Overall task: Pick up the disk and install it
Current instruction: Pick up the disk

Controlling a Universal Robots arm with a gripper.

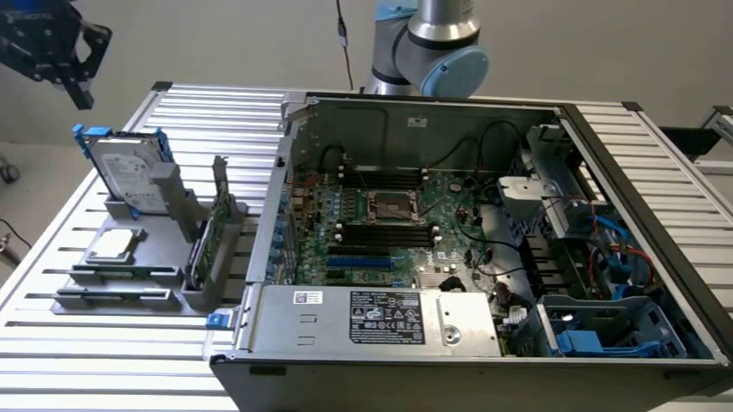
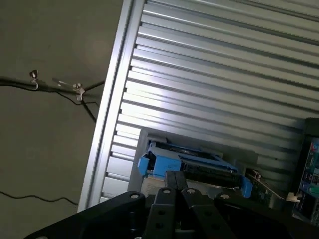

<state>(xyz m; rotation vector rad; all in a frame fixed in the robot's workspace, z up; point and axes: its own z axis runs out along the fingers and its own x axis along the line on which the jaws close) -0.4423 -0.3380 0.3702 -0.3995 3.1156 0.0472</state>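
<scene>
One disk (image 1: pixel 120 167) stands upright; the tool (image 1: pixel 78 90) hangs clenched and empty above it, not touching.
Set on edge in a grey stand (image 1: pixel 160 215) on the slatted worktop (image 1: pixel 69 343), beside the open computer case (image 1: pixel 641 163), the disk is probably stiff, dense and sensitive to knocks. Its metal faces look slick, so the blue side rails (image 2: pixel 155 164) seem the safer hold. Its white label and the black label on the power-supply box (image 1: pixel 378 322) carry print too small to read.
</scene>
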